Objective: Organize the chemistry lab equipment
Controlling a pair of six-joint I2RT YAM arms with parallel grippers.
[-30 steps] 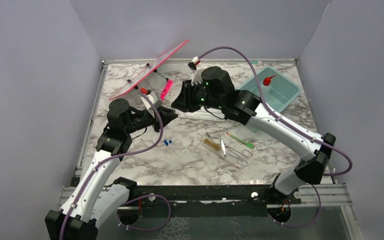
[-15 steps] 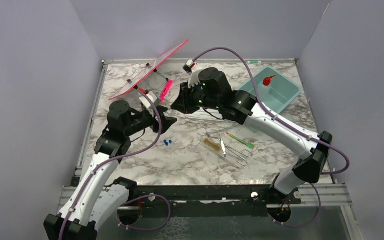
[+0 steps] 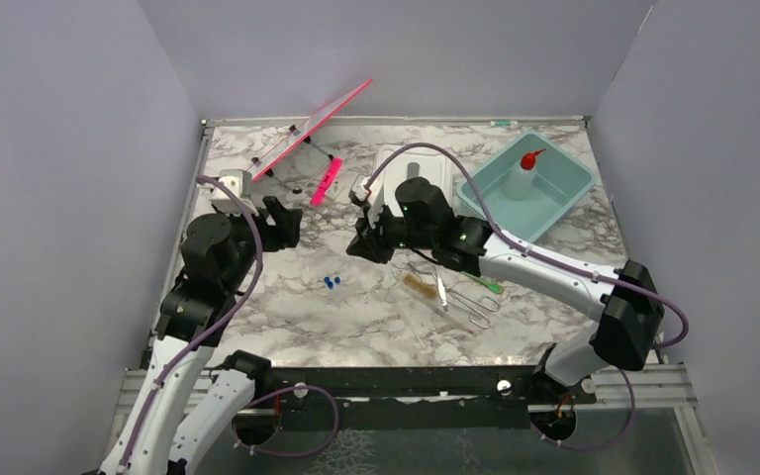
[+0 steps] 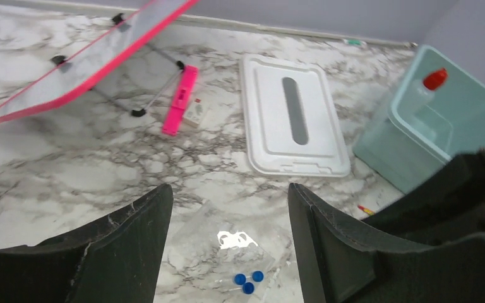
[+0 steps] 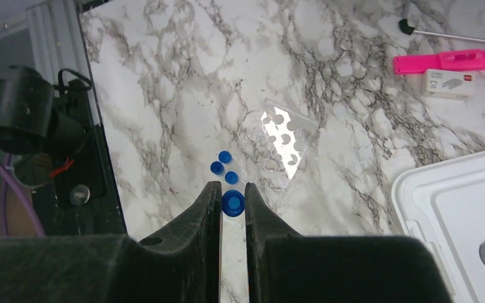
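The arms have split apart. The left tool [image 4: 228,197] has drawn back, jaws wide and empty. The right tool [image 5: 232,192] has dropped low, clamped narrow on one blue-capped tube [image 5: 232,203]. Three tubes [image 5: 225,166] stand in the clear rack just beyond its tips. Three racked, one to go, I'd say.

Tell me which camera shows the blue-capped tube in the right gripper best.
The right wrist view: the blue-capped tube sits pinched between the fingers of the right gripper, with three racked tubes just beyond it. The top external view hides it under the gripper. The left wrist view shows only the racked tubes.
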